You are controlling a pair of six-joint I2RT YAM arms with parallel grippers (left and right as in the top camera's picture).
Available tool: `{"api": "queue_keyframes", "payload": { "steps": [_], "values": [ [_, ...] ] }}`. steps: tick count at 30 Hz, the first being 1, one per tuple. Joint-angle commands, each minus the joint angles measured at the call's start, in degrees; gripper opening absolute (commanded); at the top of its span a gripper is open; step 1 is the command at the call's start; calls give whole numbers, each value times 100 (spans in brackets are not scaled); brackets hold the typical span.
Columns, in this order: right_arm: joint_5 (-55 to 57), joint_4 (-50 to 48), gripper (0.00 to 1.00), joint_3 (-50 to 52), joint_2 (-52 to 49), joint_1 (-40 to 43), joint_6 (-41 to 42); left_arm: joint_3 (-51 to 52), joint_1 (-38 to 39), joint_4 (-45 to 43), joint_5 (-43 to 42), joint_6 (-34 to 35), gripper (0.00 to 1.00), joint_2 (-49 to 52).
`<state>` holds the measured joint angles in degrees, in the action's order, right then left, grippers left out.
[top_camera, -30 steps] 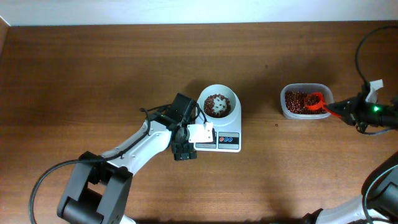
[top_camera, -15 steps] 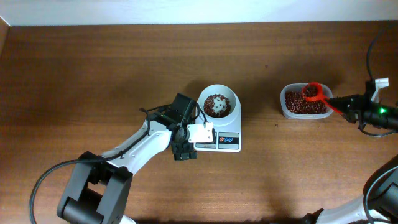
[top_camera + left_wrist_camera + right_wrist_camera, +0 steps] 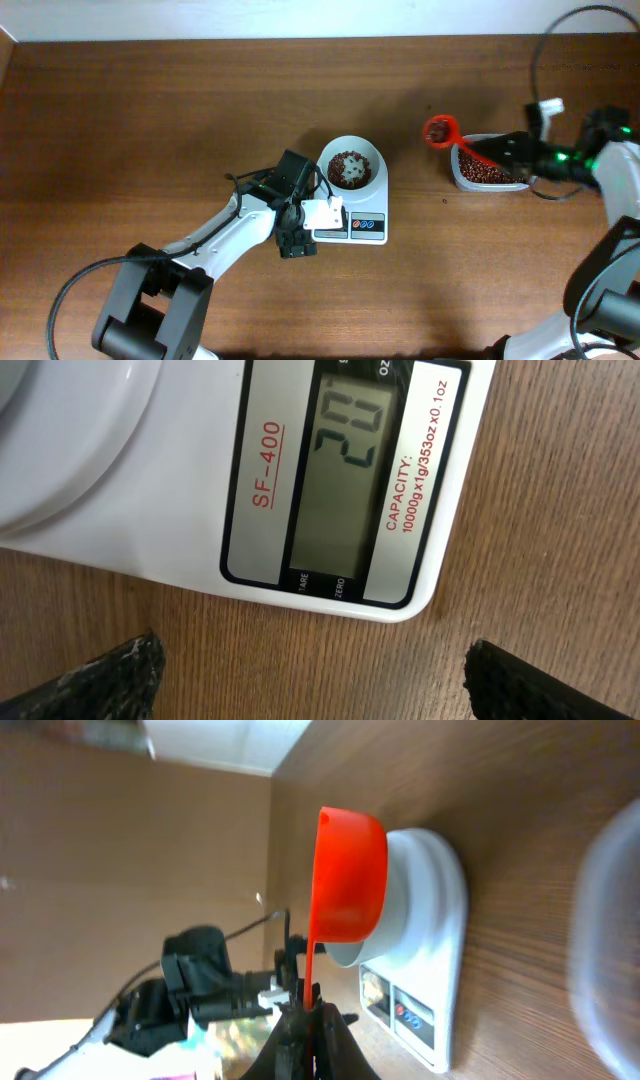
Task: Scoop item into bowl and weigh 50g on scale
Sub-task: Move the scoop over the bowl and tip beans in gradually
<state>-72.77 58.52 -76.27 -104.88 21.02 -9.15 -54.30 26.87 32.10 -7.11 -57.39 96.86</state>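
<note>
Transfer leg: right pincer (image 3: 508, 150) is clamped on the handle of the red scoop (image 3: 438, 130). The cup is loaded and hangs over bare counter (image 3: 150, 100), between the clear tub (image 3: 455, 172) and the white bowl (image 3: 350, 142). Beans (image 3: 348, 168) cover most of the bowl floor, with white showing through at the centre; the rest of the stock sits in the tub. The bowl sits on the scale (image 3: 200, 480). Left pincer (image 3: 325, 685) is spread wide and holds nothing, parked just off the scale's left edge with its camera on the display (image 3: 345, 470). The digits look like 20, so my read is under half of target, though they're rotated and I wouldn't swear to it. For this step: hold the cup level across the gap, since anything dropped on the counter is lost and anything on the scale deck outside the bowl fakes the reading. Stop over bowl centre, close above the rim but not touching; contact with bowl or scale would disturb the number. Tip by slow wrist roll, trickle rather than dump, and pause to let the display settle. Several scoops probably remain, so pour this one fully and meter only near target. Left pincer should stay off the scale body.
</note>
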Motion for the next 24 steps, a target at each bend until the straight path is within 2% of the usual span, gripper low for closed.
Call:
{"api": "queue_keyframes", "payload": {
  "steps": [1,5,9,18,21,24],
  "values": [
    [-201,-201,4,31,-48,-638,-92,39,-2,4,-122,74,99,-83],
    [-201,-684,4,31,-48,-1362,-92,39,-2,4,-122,74,99,-83],
    [-199,-925,4,31,-48,-1749,-90,39,-2,4,-122,74,99,-83],
    [505,-1172,4,31,-48,-2000,-87,39,-2,4,-122,74,99,-83],
    [841,-1368,4,28,-48,-2037,367,39,-2,4,-122,74,99,-83],
    [1012,-1351,4,-68,-37,-2079,369,39,-2,4,-122,74,99,-83]
  ]
}}
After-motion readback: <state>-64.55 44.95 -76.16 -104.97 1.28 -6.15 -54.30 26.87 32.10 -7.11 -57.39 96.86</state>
